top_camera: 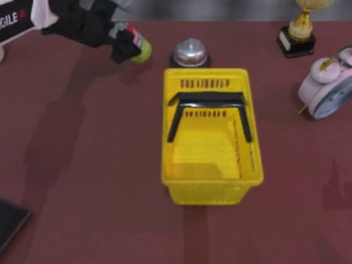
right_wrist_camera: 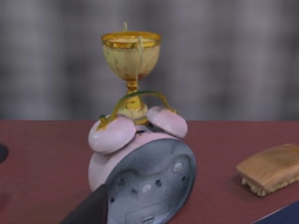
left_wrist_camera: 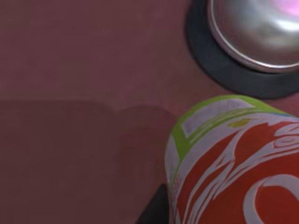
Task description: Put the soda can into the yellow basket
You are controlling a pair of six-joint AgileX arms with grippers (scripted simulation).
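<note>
The soda can (top_camera: 143, 50), red above and lime-green below, is at the table's back left, just left of a bell. My left gripper (top_camera: 130, 44) is shut on it. In the left wrist view the soda can (left_wrist_camera: 233, 163) fills the near corner, and one dark finger (left_wrist_camera: 156, 210) presses its side. The yellow basket (top_camera: 212, 184), with slotted sides and a black handle (top_camera: 209, 100) folded across it, stands in the middle of the table, right of the can and apart from it. My right gripper (right_wrist_camera: 187, 203) is parked off the right side, open, outside the top view.
A silver bell (top_camera: 190, 53) on a black base sits between the can and the basket's far rim. At the right are a gold trophy (top_camera: 300, 27), a pink alarm clock (top_camera: 327, 85) and a wooden brush (right_wrist_camera: 271, 170). A dark flat object (top_camera: 8, 223) lies at front left.
</note>
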